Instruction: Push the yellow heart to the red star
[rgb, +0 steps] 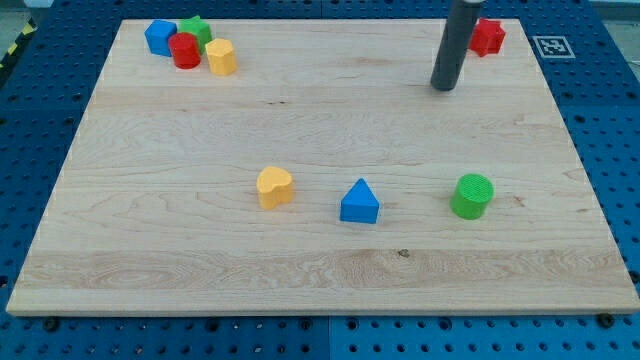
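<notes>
On the pale, grained wooden board (320, 260) lie eight smooth plastic blocks. The yellow heart (274, 187) sits near the centre, with a blue triangle (360, 202) just beside it at its 3 o'clock and a ribbed green cylinder (472, 195) farther that way. The red star (487, 37) lies at the board's 1 o'clock corner (partly hidden by the rod). A blue block (159, 37), green block (195, 30), red cylinder (185, 50) and yellow block (221, 57) cluster at 11 o'clock. The bare rod's tip (444, 87) touches no block, at the star's 7 o'clock.
</notes>
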